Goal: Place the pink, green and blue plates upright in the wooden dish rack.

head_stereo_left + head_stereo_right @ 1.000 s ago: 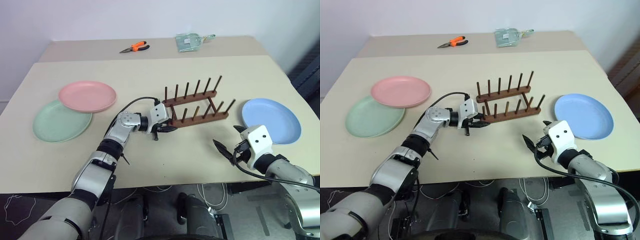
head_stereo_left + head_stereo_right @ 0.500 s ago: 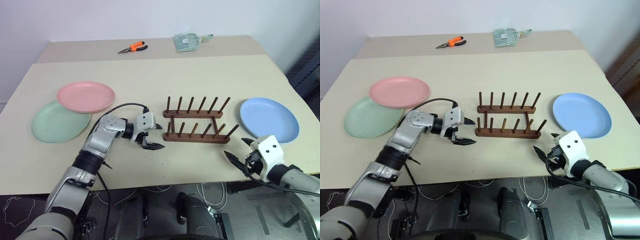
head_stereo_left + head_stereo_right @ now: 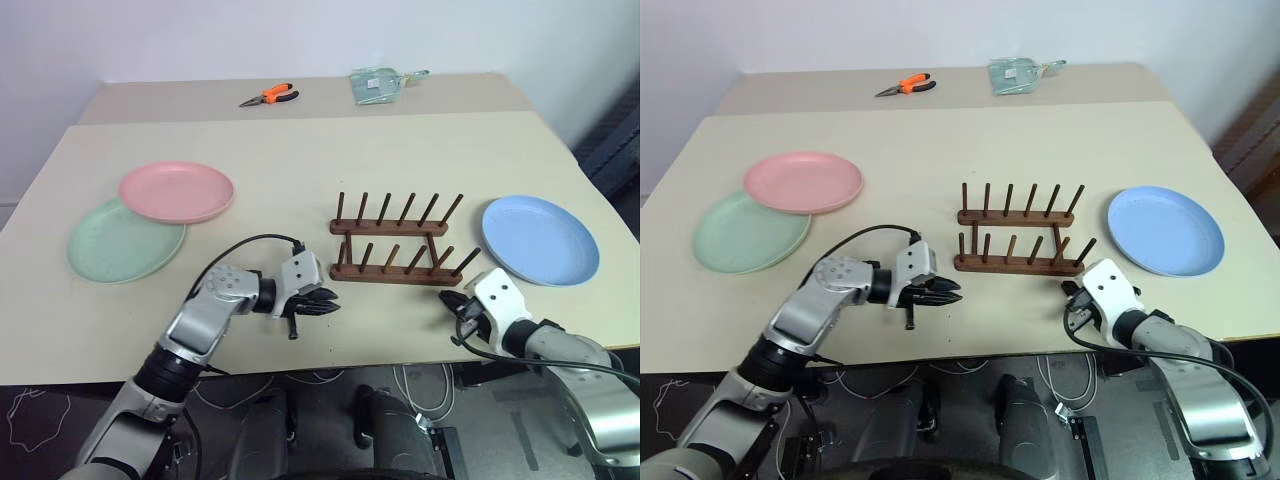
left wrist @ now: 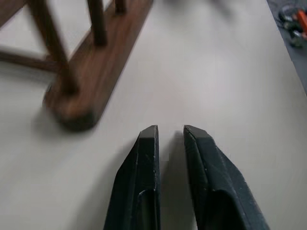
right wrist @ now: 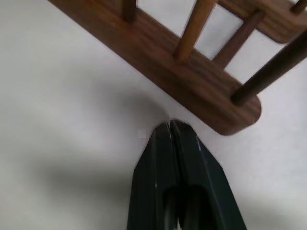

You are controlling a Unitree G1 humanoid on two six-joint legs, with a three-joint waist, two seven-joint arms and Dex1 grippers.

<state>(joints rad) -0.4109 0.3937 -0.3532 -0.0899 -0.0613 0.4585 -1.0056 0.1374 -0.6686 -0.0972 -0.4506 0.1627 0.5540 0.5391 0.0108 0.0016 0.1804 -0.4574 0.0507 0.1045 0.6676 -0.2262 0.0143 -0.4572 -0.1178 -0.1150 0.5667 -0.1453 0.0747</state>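
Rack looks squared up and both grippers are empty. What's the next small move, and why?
Probably open the right gripper and swing it toward the blue plate: it is shut beside the rack, all slots are empty, and that plate lies flat nearest it.

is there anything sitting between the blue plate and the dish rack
Nothing visible. The blue plate lies flat beside the wooden dish rack, with bare table between them. The right pincer, shut, sits nearer the table's front edge, off that line.
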